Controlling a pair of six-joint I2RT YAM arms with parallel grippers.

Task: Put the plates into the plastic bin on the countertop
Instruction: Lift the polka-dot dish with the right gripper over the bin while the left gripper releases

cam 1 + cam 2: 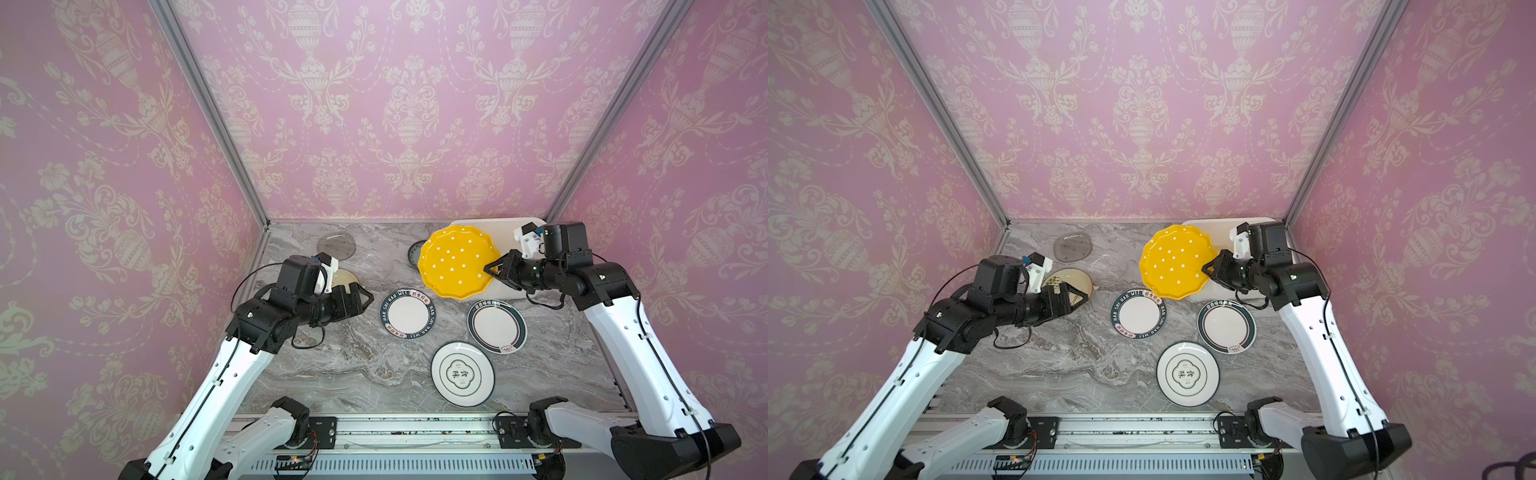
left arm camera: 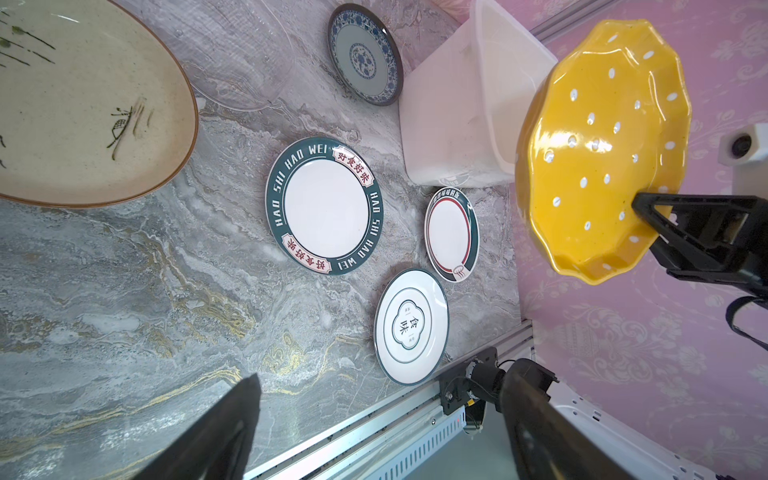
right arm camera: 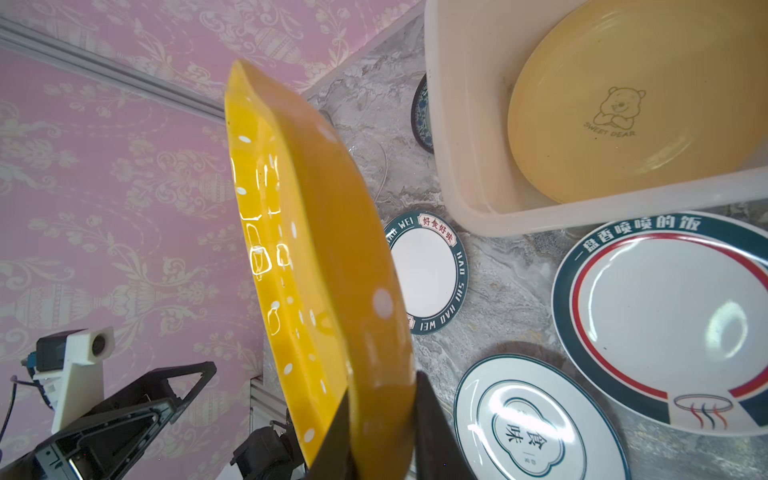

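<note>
In both top views you see your right gripper (image 1: 491, 269) clamped on the rim of the yellow dotted plate (image 1: 453, 259), which is raised and tilted near the plastic bin (image 1: 498, 224) at the back right. Your left gripper (image 1: 368, 300) stands wide and empty above the countertop (image 1: 332, 374). The left wrist view shows you three dark-rimmed plates (image 2: 326, 205) lying flat near the bin. The right wrist view shows you a pale yellow plate (image 3: 615, 108) inside the bin.
</note>
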